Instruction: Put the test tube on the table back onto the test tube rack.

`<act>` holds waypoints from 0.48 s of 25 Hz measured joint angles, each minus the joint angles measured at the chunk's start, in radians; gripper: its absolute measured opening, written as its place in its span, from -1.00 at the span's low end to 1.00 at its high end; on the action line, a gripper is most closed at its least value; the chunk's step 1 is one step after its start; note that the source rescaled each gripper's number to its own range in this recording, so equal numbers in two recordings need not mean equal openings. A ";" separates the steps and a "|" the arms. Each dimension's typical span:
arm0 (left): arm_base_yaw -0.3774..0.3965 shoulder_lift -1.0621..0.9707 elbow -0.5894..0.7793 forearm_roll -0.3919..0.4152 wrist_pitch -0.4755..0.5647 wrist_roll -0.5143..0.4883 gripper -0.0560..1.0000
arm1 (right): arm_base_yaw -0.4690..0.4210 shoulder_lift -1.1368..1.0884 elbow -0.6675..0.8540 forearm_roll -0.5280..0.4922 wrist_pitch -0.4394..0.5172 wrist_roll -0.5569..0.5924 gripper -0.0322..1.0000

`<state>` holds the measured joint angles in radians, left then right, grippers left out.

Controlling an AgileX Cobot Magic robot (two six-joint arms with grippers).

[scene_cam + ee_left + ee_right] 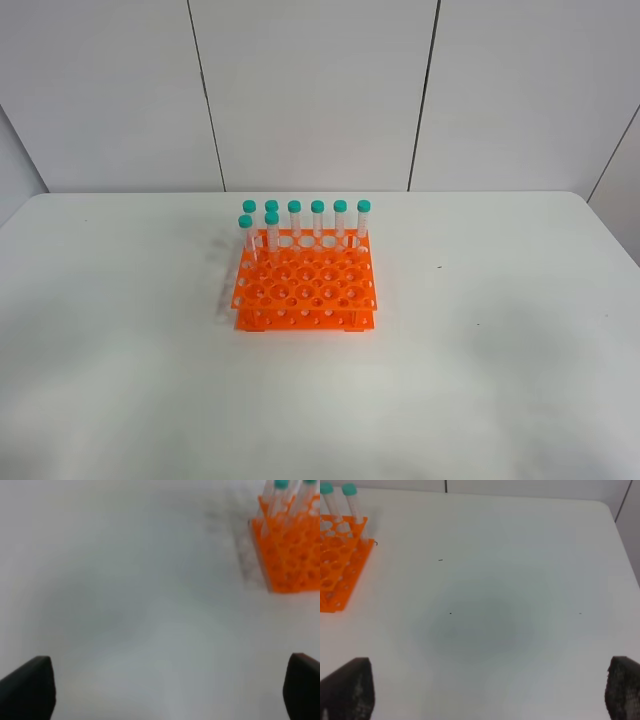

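Exterior high, test tube rack: stood mid-bench, eight green-capped tubes upright along its far side; every tube in view sat in the rack.
Left wrist, left gripper: fingers far apart, empty, over bare bench; rack corner ahead, blurred.
Right wrist, right gripper: fingers far apart, empty; rack edge with two tubes off to one side.
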<state>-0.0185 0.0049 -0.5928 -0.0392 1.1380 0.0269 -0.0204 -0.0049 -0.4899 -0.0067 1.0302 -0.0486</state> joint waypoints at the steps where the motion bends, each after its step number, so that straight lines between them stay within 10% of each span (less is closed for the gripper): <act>1: 0.000 -0.008 0.000 -0.001 0.001 0.000 1.00 | 0.000 0.000 0.000 0.000 0.000 0.000 1.00; 12: 0.000 -0.010 0.005 -0.001 0.001 0.000 1.00 | 0.000 0.000 0.000 0.001 0.000 0.001 1.00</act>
<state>-0.0185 -0.0052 -0.5881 -0.0400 1.1391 0.0269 -0.0204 -0.0049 -0.4899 -0.0058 1.0302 -0.0478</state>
